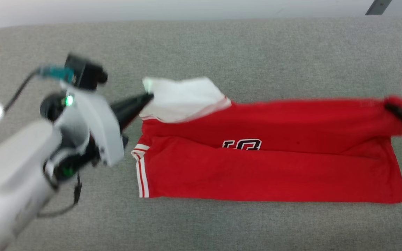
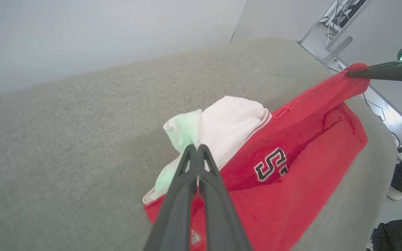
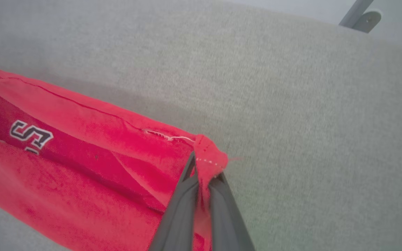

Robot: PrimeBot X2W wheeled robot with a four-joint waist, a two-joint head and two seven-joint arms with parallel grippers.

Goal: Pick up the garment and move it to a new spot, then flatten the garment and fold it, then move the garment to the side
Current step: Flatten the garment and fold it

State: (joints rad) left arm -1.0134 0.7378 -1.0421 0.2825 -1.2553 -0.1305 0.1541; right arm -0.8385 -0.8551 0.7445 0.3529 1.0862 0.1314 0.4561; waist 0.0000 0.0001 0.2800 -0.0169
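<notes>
1. Red basketball jersey [image 1: 257, 174] lies across the middle of a grey fabric-covered surface [image 1: 222, 48], folded lengthwise. Its near half rests flat, with white-and-red striped trim [image 1: 141, 174] at the left end. Only its own weight holds this half down, so a hard pull could drag it and spoil the fold.

2. Just beyond, black white-edged lettering [image 1: 242, 144] peeks from a crease where the upper layer overlaps the lower. The layers would likely bunch here if the two ends move unevenly.

3. Further back, the jersey's far edge is raised off the surface at both ends.
   - The left gripper [image 1: 148, 97] has its fingers pressed together on a white flap [image 1: 183, 97] at the far left corner. The bite looks shallow, at the fingertips only, so the cloth may slip free.
   - The right gripper [image 1: 393, 108] is clamped on a small wad of red hem [image 3: 209, 158] at the far right corner. If the arms pull apart, this thin pinch could let go and the edge would fall skewed.

4. Farthest away, bare grey surface runs to the far edge. In the left wrist view, the jersey's right end lies near the surface's right edge. A shift that way could let the cloth slide off.
</notes>
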